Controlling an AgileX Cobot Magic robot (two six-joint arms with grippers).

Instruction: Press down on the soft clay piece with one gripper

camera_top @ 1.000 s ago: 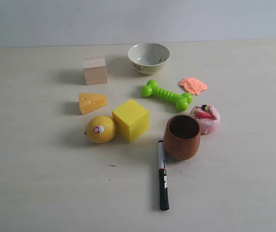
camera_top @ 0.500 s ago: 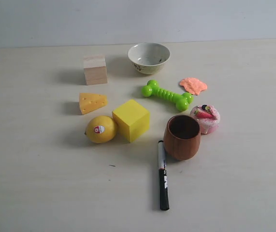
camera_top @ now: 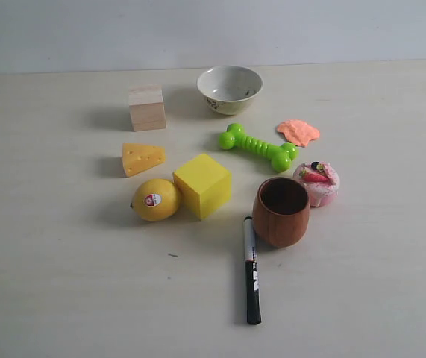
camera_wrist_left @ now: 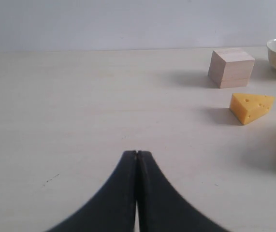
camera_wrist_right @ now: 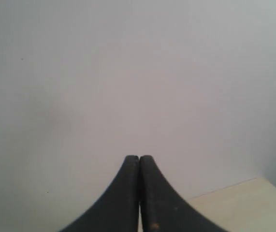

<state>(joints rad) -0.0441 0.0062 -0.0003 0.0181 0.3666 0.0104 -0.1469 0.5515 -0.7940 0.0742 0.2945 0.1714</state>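
Pale tabletop [camera_top: 63,283]: soft clay piece [camera_top: 298,132] lies flat, adj. to green bone toy [camera_top: 257,147]. Both arms, left gripper [camera_wrist_left: 137,153] & right gripper [camera_wrist_right: 139,157]: fingers pressed together, nothing held.

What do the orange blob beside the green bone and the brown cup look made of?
The orange blob looks like soft clay or putty: matte, flat, lumpy irregular edges. The brown cup appears wooden: smooth satin finish, faint grain lines, though possibly wood-look plastic.
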